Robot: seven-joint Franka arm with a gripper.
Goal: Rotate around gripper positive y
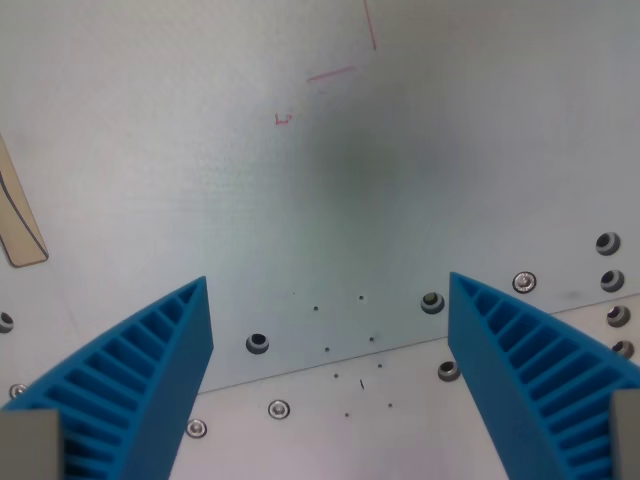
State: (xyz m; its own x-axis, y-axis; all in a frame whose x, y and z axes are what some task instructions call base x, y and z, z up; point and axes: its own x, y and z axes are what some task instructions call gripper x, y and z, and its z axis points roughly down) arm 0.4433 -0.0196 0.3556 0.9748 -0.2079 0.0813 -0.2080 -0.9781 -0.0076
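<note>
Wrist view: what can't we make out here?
- Tan strip: cut off by the wrist view's left edge; identity unclear.
- Red marks: too faint and small to read; one runs off the top.
- End effector: fingers open and empty, bases cut off at the bottom edge.

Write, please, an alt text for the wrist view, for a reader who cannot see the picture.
Two blue ribbed fingers of an open gripper hang over a pale metal table with nothing between them. Screws dot the plate near a seam, thin red marks lie at the top, and a beige strip shows at the wrist view's left.
</note>
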